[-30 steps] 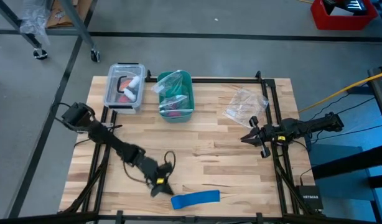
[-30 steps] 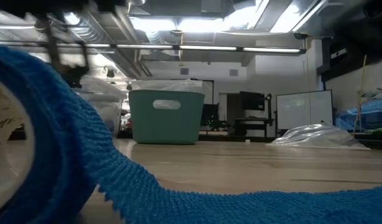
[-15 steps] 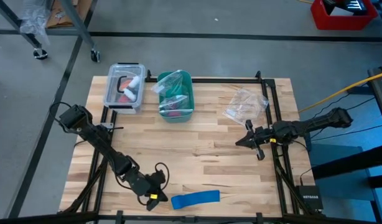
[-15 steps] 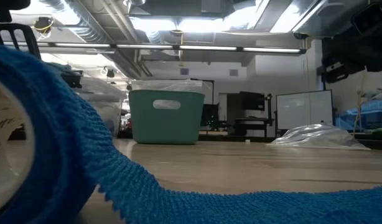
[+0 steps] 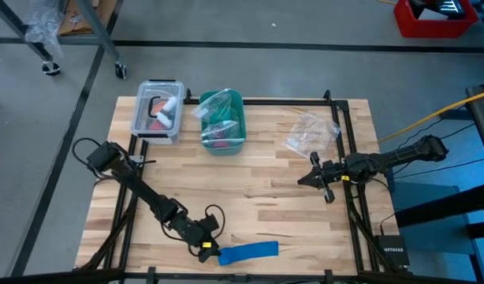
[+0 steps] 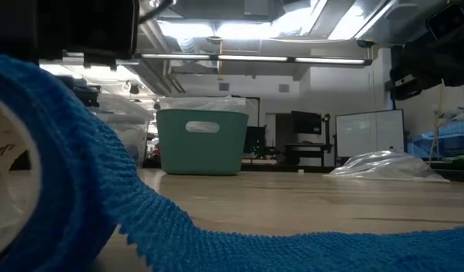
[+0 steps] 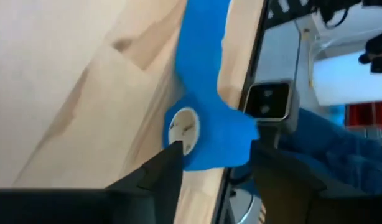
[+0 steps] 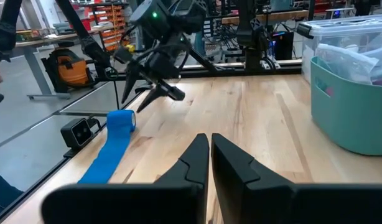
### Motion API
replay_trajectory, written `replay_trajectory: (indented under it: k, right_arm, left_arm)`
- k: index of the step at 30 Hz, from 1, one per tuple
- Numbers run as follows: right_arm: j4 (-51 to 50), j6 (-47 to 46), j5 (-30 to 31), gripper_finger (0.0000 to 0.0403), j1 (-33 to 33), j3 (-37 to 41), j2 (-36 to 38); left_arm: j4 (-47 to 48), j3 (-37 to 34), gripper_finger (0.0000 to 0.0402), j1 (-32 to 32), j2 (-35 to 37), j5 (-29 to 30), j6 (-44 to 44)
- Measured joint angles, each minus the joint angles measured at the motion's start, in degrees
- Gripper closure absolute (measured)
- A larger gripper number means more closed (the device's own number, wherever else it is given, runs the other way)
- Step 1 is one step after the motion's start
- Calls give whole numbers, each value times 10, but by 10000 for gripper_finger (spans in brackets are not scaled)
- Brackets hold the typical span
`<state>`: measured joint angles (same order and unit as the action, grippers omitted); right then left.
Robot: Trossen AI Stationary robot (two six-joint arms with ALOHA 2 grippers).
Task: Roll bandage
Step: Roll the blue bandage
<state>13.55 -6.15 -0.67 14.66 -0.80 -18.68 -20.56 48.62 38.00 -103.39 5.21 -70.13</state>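
Observation:
The bandage is a bright blue strip (image 5: pixel 254 251) lying flat along the table's near edge. Its left end is wound into a small roll (image 5: pixel 225 255) around a white core (image 7: pixel 183 127). In the low view the roll (image 6: pixel 35 181) fills the left side. My left gripper (image 5: pixel 208 249) is low at the roll's left, slanting down, with its fingers open. In the left wrist view the roll (image 7: pixel 206 140) lies ahead between the two fingers. Whether they touch it I cannot tell. My right gripper (image 5: pixel 303 180) is shut and waits level above the table's right side.
A teal bin (image 5: pixel 222 122) and a clear lidded box (image 5: pixel 158 110) stand at the far edge. A crumpled plastic bag (image 5: pixel 311 132) lies at the far right. A small black camera (image 8: pixel 79 130) sits just off the near edge beside the roll. Bare wood spans the middle.
My left gripper has sunk toward the table's near edge, first swinging left and then coming back right toward the roll, and it has tipped further down. The bandage has stayed where it was.

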Motion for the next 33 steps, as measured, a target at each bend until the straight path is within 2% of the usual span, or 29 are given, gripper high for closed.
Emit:
replay_trajectory:
  k: [5, 21, 25, 33]
  right_arm:
    - [-1, 0, 0, 379, 0, 0, 0]
    - [-5, 4, 6, 379, 0, 0, 0]
    - [-5, 5, 6, 379, 0, 0, 0]
    - [-9, 5, 6, 379, 0, 0, 0]
  left_arm:
    - [0, 0, 202, -6, -4, -1, 8]
    - [-31, 0, 210, -6, -11, -7, 27]
    - [-36, 0, 210, -6, -27, -25, 21]
    - [-150, 0, 210, -7, -72, -37, 15]
